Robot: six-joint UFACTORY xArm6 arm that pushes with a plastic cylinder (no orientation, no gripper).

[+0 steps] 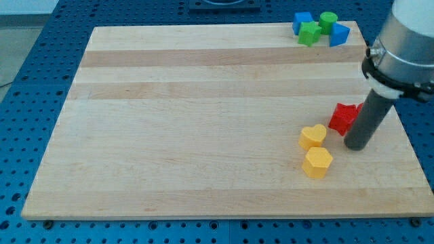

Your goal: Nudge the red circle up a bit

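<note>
Touching red block on its right w/ my tip; no fingers on rig; shape unclear.

You saw a pale wooden board of lengthwise planks lying on a blue perforated table dotted with regular holes, under even light, with a dark fixture at the view's top
</note>
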